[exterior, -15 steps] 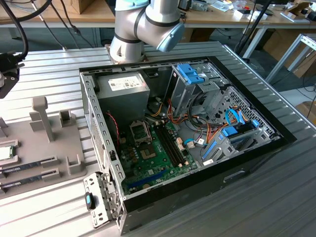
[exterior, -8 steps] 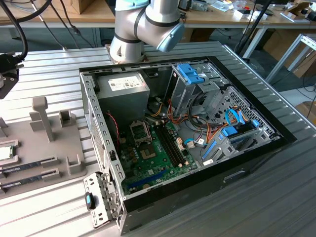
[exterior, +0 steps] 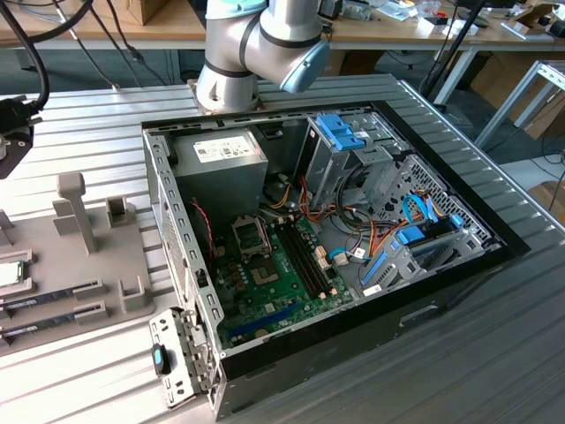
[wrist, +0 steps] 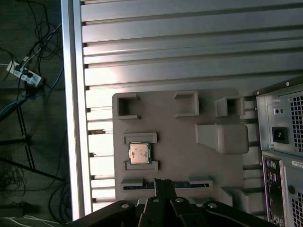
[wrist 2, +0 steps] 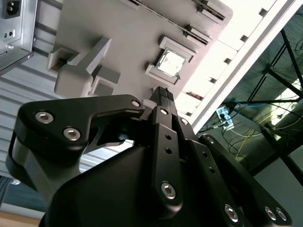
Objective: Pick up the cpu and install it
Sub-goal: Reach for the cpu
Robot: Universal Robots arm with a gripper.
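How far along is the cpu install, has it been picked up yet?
Done: nothing yet. The cpu lies in its holder on the grey tray. In hand: nothing. The claw hangs shut above the tray, apart from the cpu. Left: both the pickup and the install, as the motherboard socket in the open case looks empty.

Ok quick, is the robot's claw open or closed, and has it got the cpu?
Gripper: closed, holding nothing. The cpu lies in the grey tray.

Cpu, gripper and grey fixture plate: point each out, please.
cpu (wrist: 140,154), first wrist view, silver top.
gripper (wrist: 164,182), first wrist view, between fingertips.
grey fixture plate (wrist: 182,151), first wrist view, bare surface.
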